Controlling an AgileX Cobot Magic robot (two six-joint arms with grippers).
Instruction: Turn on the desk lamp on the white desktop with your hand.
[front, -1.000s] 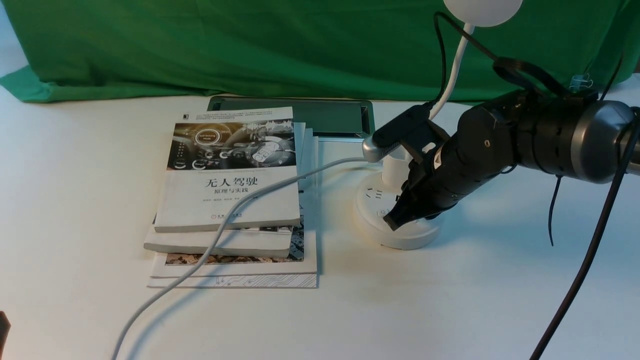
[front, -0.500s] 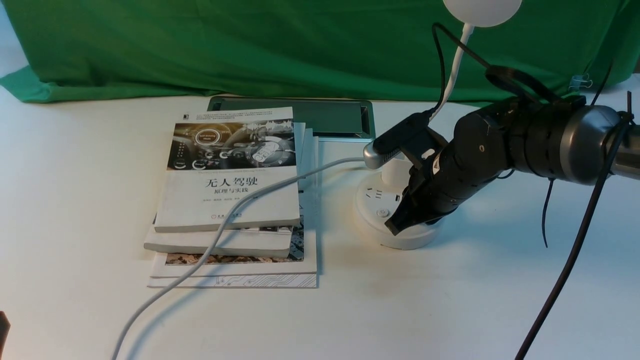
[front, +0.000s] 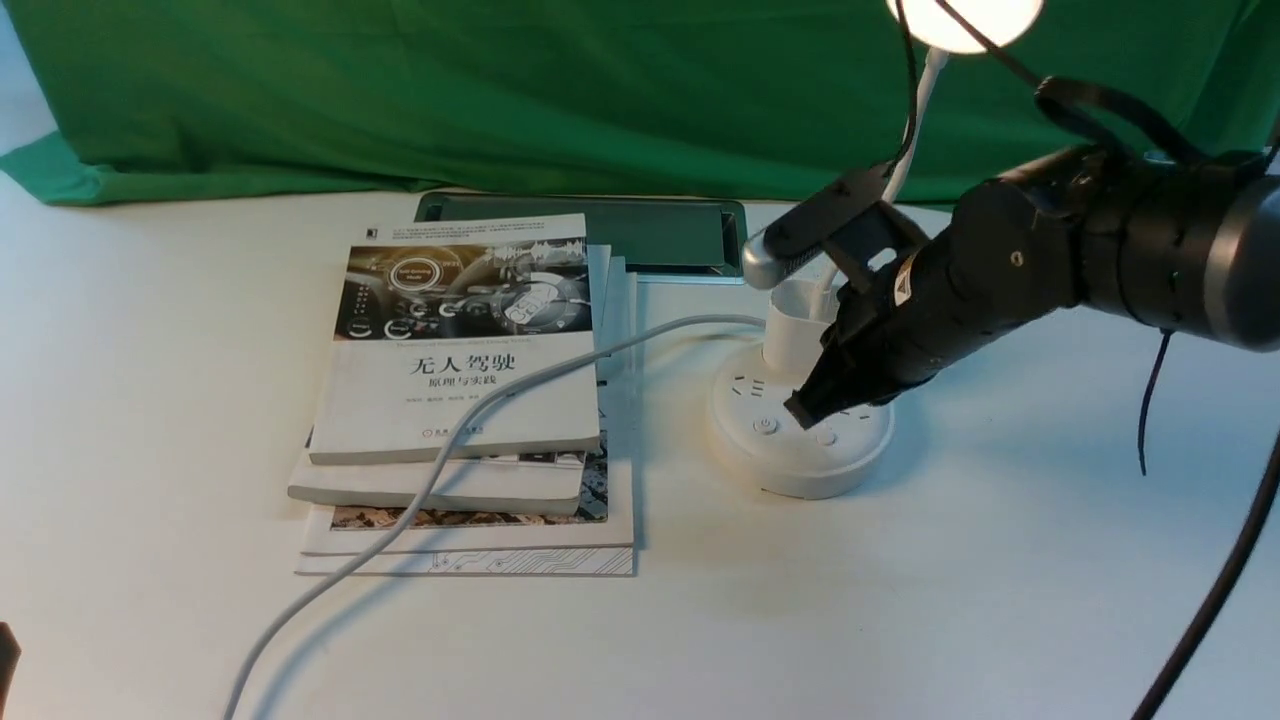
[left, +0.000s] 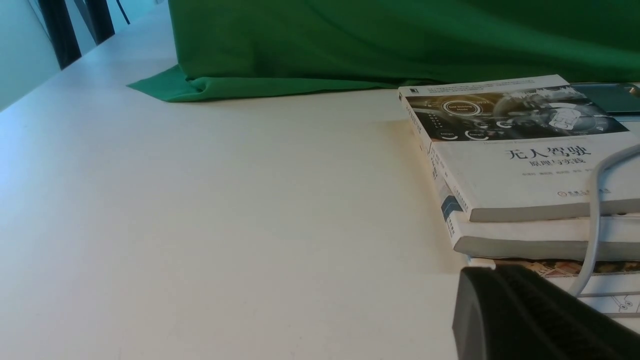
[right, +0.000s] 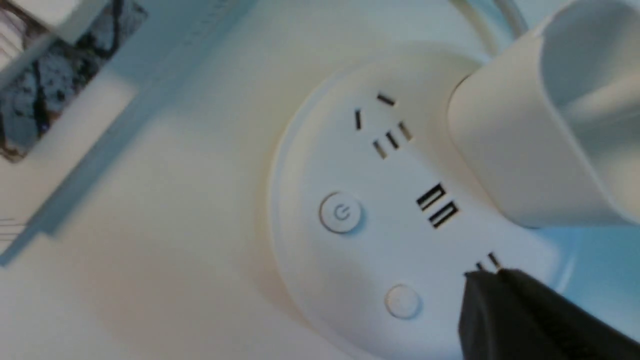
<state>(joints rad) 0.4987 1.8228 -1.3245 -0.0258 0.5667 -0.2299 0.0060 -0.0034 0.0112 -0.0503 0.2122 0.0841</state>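
Lamp (front: 790, 462) stands on desktop (front: 900, 600), right of centre, near the books (front: 460, 400).

Hidden or cut off:
- Head (front: 965, 20) glows; the upper frame edge cuts off its top.
- Neck (front: 925, 90) shows in its upper run and at its foot in the cup. The run between is lost behind the wrist camera and the arm.
- Right rear of base (front: 760, 465) sits behind the arm.
- Grey cable (front: 480, 420) crosses the books, disappears behind cup (front: 795, 330), and leaves the frame at the bottom.
- Left gripper (left: 525, 315) is only a black wedge in its own wrist view; it is shut.
- Right wrist view is blurred.

Orientation: the lamp's long axis is upright, base to head, with the neck leaning slightly right. The socket face looks up, buttons on the robot's side.

Hand (front: 805, 410): jaws closed to one tapered tip, gripping nothing. It slants down-left over the base, just beside the plain button (right: 403, 301). The power button (right: 341, 213) lies uncovered to its left. Whether the tip touches the base I cannot tell.
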